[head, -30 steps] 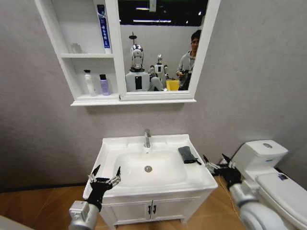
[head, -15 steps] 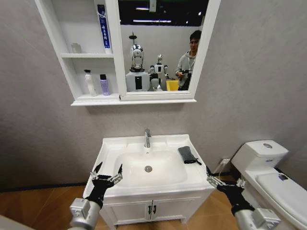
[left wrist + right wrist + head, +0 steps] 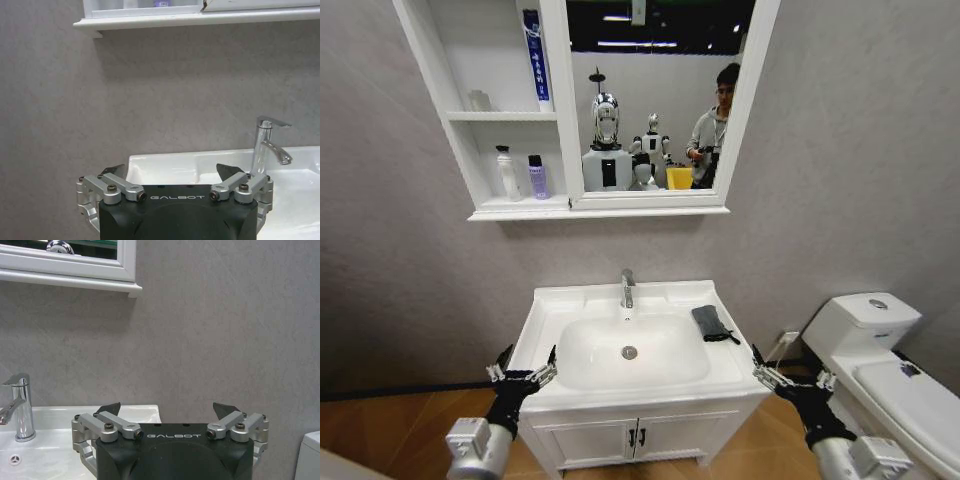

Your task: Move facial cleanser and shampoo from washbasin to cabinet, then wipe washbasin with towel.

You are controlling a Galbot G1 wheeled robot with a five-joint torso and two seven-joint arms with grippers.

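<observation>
Both grippers, left [image 3: 524, 367] and right [image 3: 788, 372], hang open at the washbasin's [image 3: 548, 303] front corners. Its right edge carries the towel [image 3: 712, 322].

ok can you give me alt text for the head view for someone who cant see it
A white rectangular ceramic washbasin with a chrome tap has a small dark grey folded towel on its right rim. The open left gripper and open right gripper hover empty at its front corners, below a white shelved mirror cabinet holding bottles.

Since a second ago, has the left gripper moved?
Yes. The left gripper has pulled back and outward, off the washbasin's front left corner. It is open.
</observation>
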